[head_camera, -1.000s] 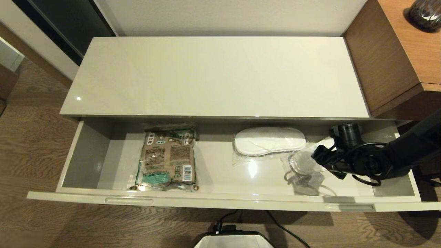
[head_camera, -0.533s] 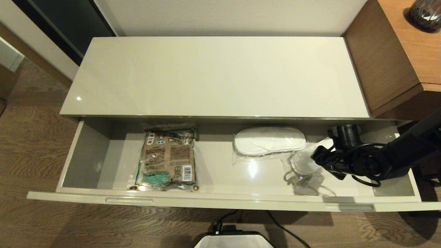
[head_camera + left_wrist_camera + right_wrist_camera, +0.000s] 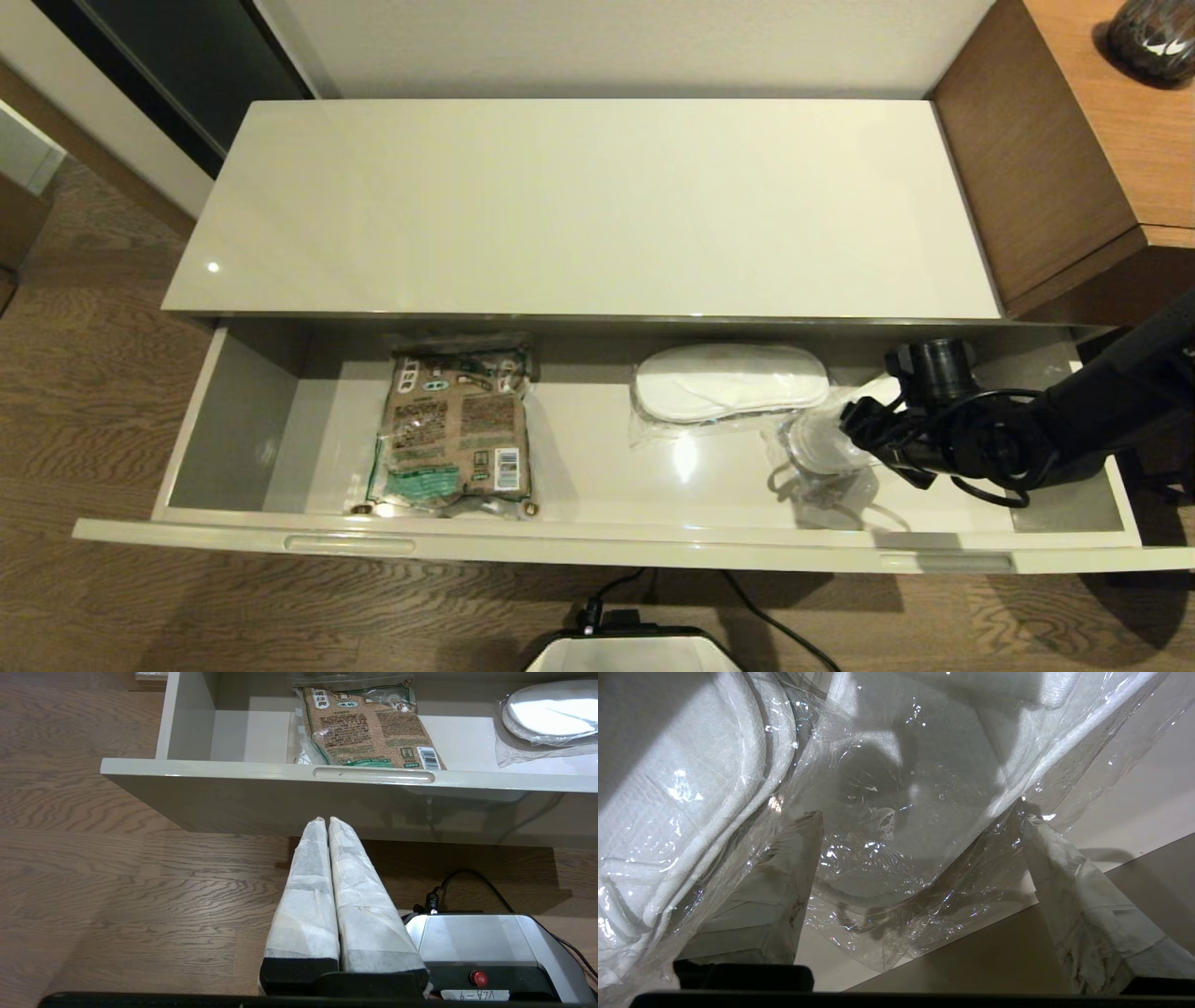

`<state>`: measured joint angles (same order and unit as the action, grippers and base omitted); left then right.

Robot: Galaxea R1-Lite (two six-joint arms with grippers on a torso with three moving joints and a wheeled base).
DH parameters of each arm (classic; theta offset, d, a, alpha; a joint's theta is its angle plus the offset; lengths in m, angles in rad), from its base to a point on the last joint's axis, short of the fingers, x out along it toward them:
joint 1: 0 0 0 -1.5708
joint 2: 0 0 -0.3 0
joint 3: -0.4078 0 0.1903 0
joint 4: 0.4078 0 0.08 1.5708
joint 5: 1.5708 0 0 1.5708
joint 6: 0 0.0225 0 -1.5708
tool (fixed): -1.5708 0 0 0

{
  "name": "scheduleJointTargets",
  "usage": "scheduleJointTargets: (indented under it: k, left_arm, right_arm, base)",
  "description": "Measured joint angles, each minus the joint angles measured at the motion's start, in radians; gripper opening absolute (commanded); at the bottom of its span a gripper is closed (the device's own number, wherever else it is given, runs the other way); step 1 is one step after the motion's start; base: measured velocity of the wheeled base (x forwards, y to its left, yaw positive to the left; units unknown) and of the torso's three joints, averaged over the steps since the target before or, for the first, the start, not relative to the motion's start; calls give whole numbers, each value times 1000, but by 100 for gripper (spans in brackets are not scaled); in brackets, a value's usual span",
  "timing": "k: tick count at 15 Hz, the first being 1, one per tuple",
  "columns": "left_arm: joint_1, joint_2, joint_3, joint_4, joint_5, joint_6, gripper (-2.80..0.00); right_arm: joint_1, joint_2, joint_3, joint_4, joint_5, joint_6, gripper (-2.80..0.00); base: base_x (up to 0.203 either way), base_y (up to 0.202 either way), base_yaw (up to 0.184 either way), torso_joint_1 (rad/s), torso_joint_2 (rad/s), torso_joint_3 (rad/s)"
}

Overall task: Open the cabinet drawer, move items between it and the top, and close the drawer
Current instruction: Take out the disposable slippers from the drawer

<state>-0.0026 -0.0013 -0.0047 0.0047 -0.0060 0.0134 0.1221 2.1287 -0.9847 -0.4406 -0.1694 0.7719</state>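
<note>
The cabinet drawer (image 3: 560,546) stands pulled out below the bare cream top (image 3: 579,205). Inside it a brown-and-green pouch (image 3: 453,429) lies left of centre, and white slippers (image 3: 728,383) in clear wrap lie to the right. My right gripper (image 3: 845,431) is low in the drawer's right part, at the loose tail of the wrap (image 3: 822,457). In the right wrist view this gripper (image 3: 920,816) is open, its fingers (image 3: 784,882) wide apart with the clear wrap (image 3: 887,858) lying between them and the slippers (image 3: 682,788) to one side. My left gripper (image 3: 327,820) is shut and empty, low in front of the drawer front (image 3: 373,798).
A brown wooden desk (image 3: 1074,159) rises at the cabinet's right end, close to my right arm. A dark vase (image 3: 1153,33) stands on it. The robot base (image 3: 481,938) and its cable sit on the wood floor under the drawer's front.
My right gripper's fingers have spread apart and let go of the clear wrap. The slippers, the pouch and the left arm have not moved.
</note>
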Motion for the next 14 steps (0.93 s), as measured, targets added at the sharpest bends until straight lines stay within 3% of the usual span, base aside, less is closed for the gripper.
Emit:
scheduleJointTargets:
  k: [14]
  left_arm:
    - [0, 0, 0, 0, 0, 0, -280]
  right_arm:
    - [0, 55, -31, -65, 0, -1, 0]
  base:
    - [0, 0, 0, 0, 0, 0]
